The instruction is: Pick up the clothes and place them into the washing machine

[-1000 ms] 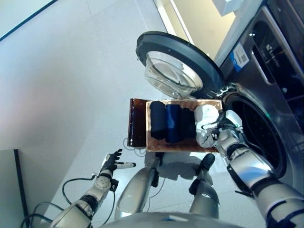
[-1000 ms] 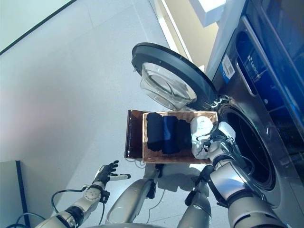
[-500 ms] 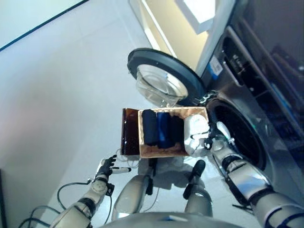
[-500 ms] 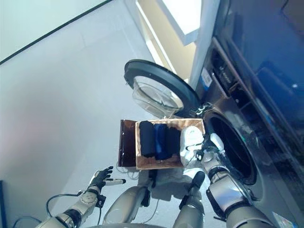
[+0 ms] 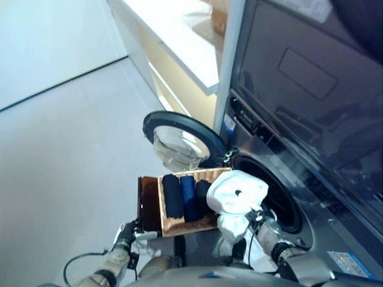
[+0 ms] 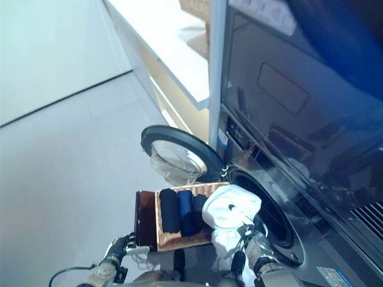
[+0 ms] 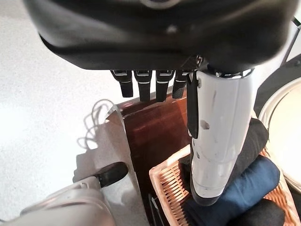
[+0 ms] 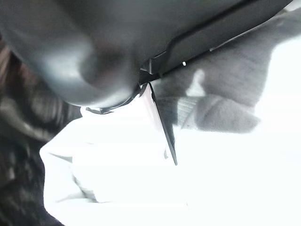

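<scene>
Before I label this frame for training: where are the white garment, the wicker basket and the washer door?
white garment [image 5: 237,191], left eye view, middle of its bunched top.
wicker basket [image 5: 177,225], left eye view, near rim.
washer door [image 5: 172,120], left eye view, dark outer ring.

1. Bundled cloth garment [image 5: 237,192]: plain white, no pattern.
2. Rolled clothes [image 5: 183,197]: black, dark blue, black, side by side.
3. Woven wicker basket [image 5: 166,223]: light tan, ribbed weave.
4. Flat wooden board [image 5: 146,200]: glossy dark brown.
5. Washing machine front [image 5: 326,179]: dark grey; round door [image 5: 179,136] with black rim, clear glass.
</scene>
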`<state>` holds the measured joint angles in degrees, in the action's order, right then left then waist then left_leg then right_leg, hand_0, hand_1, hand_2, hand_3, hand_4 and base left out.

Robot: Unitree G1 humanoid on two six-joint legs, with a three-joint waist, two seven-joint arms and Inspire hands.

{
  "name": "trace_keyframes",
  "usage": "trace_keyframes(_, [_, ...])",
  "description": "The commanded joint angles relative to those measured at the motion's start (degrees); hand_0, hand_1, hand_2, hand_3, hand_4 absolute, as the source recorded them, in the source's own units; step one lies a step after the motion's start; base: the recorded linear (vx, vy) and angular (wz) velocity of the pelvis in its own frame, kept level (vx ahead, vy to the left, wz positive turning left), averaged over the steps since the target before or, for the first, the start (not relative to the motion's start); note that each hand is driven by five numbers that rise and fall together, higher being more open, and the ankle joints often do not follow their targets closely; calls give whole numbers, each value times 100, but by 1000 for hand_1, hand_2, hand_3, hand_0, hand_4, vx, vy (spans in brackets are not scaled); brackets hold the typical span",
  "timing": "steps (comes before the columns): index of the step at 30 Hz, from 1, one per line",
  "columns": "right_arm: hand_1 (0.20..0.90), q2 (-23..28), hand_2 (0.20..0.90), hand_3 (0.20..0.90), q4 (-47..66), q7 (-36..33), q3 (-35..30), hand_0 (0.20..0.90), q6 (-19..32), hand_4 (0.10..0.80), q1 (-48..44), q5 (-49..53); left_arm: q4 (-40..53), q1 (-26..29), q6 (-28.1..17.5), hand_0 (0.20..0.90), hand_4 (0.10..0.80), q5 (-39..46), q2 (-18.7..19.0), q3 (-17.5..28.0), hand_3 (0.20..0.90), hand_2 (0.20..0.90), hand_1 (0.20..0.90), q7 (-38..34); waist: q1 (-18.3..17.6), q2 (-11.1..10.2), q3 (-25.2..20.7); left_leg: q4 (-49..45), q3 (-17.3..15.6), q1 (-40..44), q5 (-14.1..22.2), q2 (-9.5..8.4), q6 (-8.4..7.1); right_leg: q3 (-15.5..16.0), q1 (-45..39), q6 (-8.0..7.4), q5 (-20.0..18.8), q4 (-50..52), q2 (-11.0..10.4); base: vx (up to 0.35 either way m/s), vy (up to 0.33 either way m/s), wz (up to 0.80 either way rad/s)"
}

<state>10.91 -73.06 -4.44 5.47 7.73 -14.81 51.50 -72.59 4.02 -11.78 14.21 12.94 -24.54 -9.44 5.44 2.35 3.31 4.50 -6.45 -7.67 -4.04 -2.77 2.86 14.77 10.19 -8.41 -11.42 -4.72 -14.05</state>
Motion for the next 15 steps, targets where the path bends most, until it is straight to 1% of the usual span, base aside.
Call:
trace_keyframes(1, [200,-49,200,200,537,388,-236,200,583,300,-475,1029,-379,373,-346,900,800,338,-47,115,900,900,900,-37,14,171,128,-226,171,-399,201,40,-466,-94,-91,79,529,140,45,-183,-9,-1])
trace_keyframes(3, [200,-99,200,200,752,313,-403,200,820,300,-639,1442,-181,441,-471,900,800,570,-80,-28,900,900,900,-56,-33,235,459,-777,156,-789,322,72,-448,-169,244,155,625,515,28,-291,-18,5])
trace_keyframes(4, [200,-132,200,200,844,311,-459,200,902,300,-751,1679,-96,490,-506,900,800,715,-93,-94,900,900,900,-63,-63,262,651,-1090,149,-1033,392,96,-431,-214,482,219,700,813,45,-361,-35,9])
trace_keyframes(5, [200,-139,200,200,964,312,-444,200,997,300,-899,1864,27,558,-549,900,800,859,-97,-191,900,900,900,-69,-96,299,878,-1409,142,-1330,458,133,-429,-267,799,294,827,1173,75,-342,-24,8])
trace_keyframes(6, [200,-141,200,200,1085,244,-426,200,1096,300,-1058,1963,63,595,-550,900,800,946,-86,-245,900,900,900,-58,-111,324,997,-1675,151,-1597,517,179,-428,-307,1129,337,962,1545,89,-288,-25,8])
trace_keyframes(8, [200,-137,200,200,1319,169,-479,200,1246,300,-1305,2260,100,692,-543,900,800,1035,-43,-378,900,900,900,-63,-156,331,1082,-2234,129,-2122,671,232,-466,-366,1581,410,1183,2069,106,-138,-49,2])
trace_keyframes(9, [200,-106,200,200,1356,129,-558,200,1312,300,-1348,2334,165,688,-538,900,800,1081,-37,-379,900,900,900,-40,-168,343,1046,-2490,178,-2280,925,290,-537,-421,1716,377,1418,2308,112,-62,-67,6])
trace_keyframes(13, [200,29,200,200,1601,-99,-733,200,1728,300,-1968,2621,294,743,-510,900,800,1256,41,-398,900,900,900,-37,-148,447,1120,-3525,196,-3262,1260,506,-592,-493,2709,496,1723,3293,171,-144,-18,3])
trace_keyframes(15, [200,129,200,200,1557,-190,-802,200,1832,300,-2273,2670,294,718,-483,900,800,1288,60,-416,900,900,900,-33,-113,498,1097,-3788,202,-3652,1353,575,-590,-524,3102,516,1790,3510,193,-132,18,-13])
